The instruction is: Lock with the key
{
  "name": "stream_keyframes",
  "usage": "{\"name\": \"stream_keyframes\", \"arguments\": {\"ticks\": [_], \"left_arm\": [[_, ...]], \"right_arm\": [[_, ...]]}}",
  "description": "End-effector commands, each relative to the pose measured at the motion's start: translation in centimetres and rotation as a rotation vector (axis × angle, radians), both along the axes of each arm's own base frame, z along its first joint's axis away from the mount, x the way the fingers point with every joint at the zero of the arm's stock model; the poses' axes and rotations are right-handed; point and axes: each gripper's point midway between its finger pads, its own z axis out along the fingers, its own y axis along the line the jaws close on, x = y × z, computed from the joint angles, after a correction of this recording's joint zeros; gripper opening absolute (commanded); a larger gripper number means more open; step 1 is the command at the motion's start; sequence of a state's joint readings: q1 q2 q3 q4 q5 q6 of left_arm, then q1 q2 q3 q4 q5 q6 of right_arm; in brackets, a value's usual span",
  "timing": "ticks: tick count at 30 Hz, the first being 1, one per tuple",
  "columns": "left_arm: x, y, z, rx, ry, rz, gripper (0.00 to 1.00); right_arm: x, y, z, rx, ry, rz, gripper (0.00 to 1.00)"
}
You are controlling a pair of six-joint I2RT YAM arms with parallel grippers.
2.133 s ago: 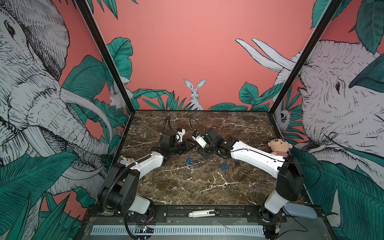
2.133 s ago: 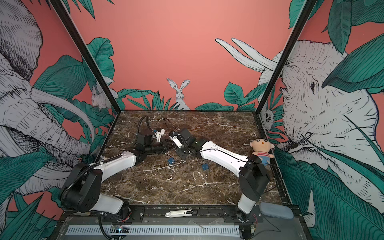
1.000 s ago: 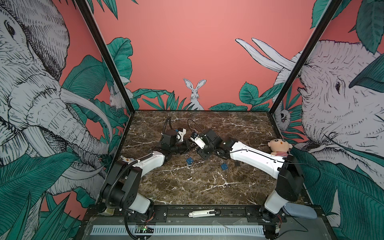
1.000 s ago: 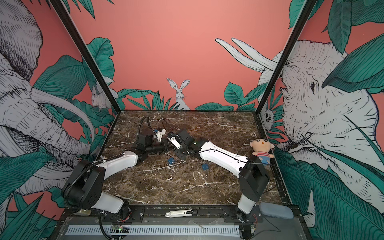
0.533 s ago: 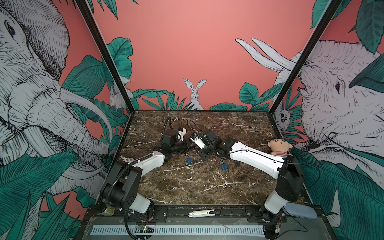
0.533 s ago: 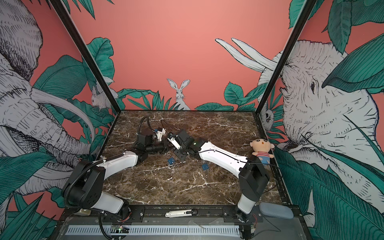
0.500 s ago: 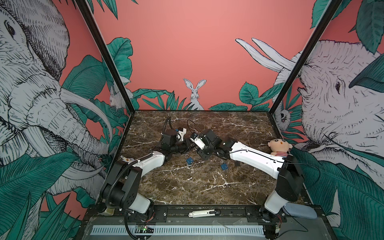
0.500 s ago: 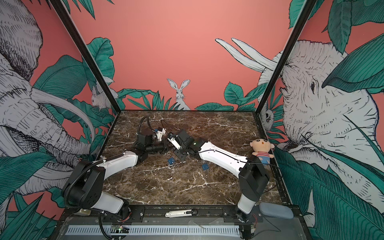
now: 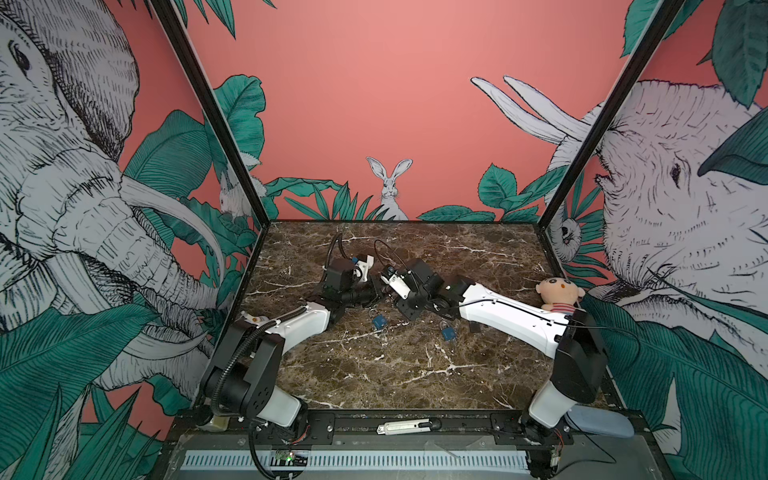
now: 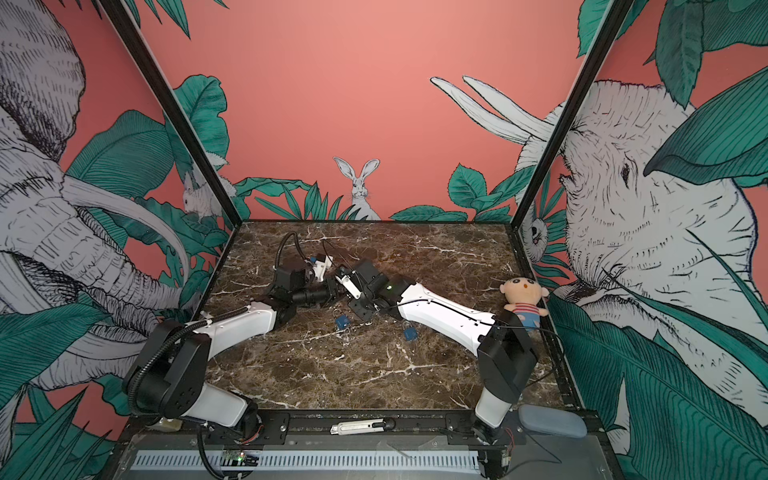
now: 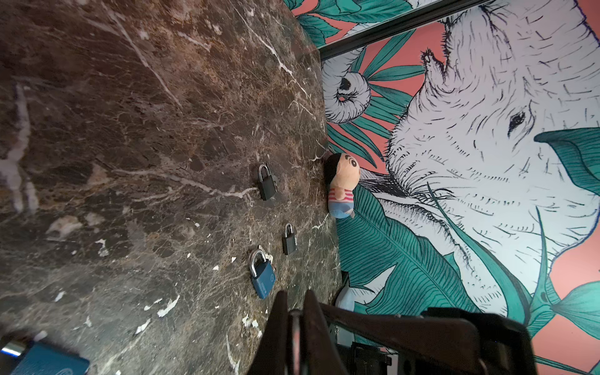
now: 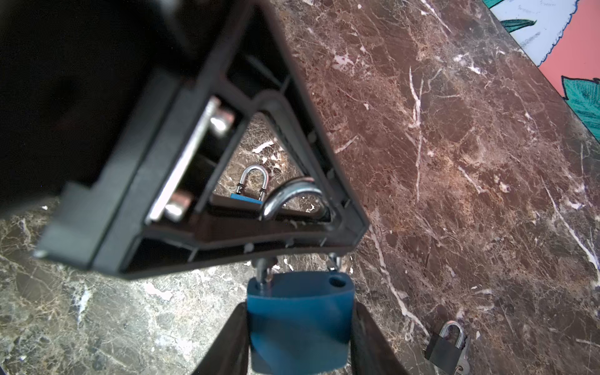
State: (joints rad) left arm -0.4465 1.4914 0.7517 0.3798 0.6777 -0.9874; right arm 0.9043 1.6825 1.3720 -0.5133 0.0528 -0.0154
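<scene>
In the right wrist view my right gripper (image 12: 299, 307) is shut on a blue padlock (image 12: 298, 324) by its two sides. Its silvery shackle (image 12: 292, 194) stands open, one leg out of its hole, and runs behind the left gripper's black triangular finger (image 12: 227, 240). My left gripper (image 11: 295, 293) is shut on the key (image 11: 294, 331), a thin silvery strip seen edge-on between the fingers. In both top views the two grippers meet tip to tip over the middle back of the table, left (image 9: 371, 293) (image 10: 330, 293) and right (image 9: 386, 286) (image 10: 347, 289).
Two loose blue padlocks (image 9: 378, 321) (image 9: 447, 332) lie on the marble table (image 9: 374, 374) in front of the grippers. Two black padlocks (image 11: 268, 183) (image 11: 289, 240) lie further right. A plush doll (image 9: 559, 293) sits against the right wall. A box cutter (image 9: 409, 427) rests on the front rail.
The right gripper has edged slightly toward the left gripper. The left jaws have closed. Both arms otherwise stay where they were.
</scene>
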Motion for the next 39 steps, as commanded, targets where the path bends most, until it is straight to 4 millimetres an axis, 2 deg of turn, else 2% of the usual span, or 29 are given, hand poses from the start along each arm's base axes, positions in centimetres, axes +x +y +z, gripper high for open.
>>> {"name": "stream_keyframes", "arguments": {"ticks": [1,4,10,12,20,21,24,33,39], "left_arm": [[0.0,0.0,0.4,-0.017,-0.021,0.012,0.0],[0.1,0.0,1.0,-0.048,-0.034,0.024,0.0],[0.2,0.2,1.7,-0.077,-0.035,0.05,0.0],[0.2,0.4,2.1,-0.083,-0.043,0.064,0.0],[0.3,0.8,3.9,-0.112,-0.07,0.096,0.0],[0.8,1.1,4.1,-0.113,-0.074,0.132,0.0],[1.2,1.3,5.4,-0.148,-0.088,0.16,0.0],[1.5,1.1,10.2,-0.227,-0.127,0.173,0.0],[1.4,0.7,11.7,-0.23,-0.14,0.16,0.0]], "right_arm": [[0.6,1.4,2.9,0.083,-0.069,0.007,0.14],[0.5,1.4,2.8,0.1,-0.069,0.005,0.22],[0.3,1.5,3.2,0.177,-0.037,-0.002,0.48],[0.4,1.4,3.5,0.216,-0.018,-0.015,0.51],[0.2,-2.3,5.8,0.483,0.061,-0.084,0.56],[0.2,-2.8,5.9,0.515,0.065,-0.092,0.56],[0.2,-3.6,6.1,0.579,0.073,-0.091,0.57],[-0.2,-3.2,7.3,0.706,0.041,-0.034,0.56],[-1.4,-2.4,8.3,0.667,-0.03,0.032,0.53]]}}
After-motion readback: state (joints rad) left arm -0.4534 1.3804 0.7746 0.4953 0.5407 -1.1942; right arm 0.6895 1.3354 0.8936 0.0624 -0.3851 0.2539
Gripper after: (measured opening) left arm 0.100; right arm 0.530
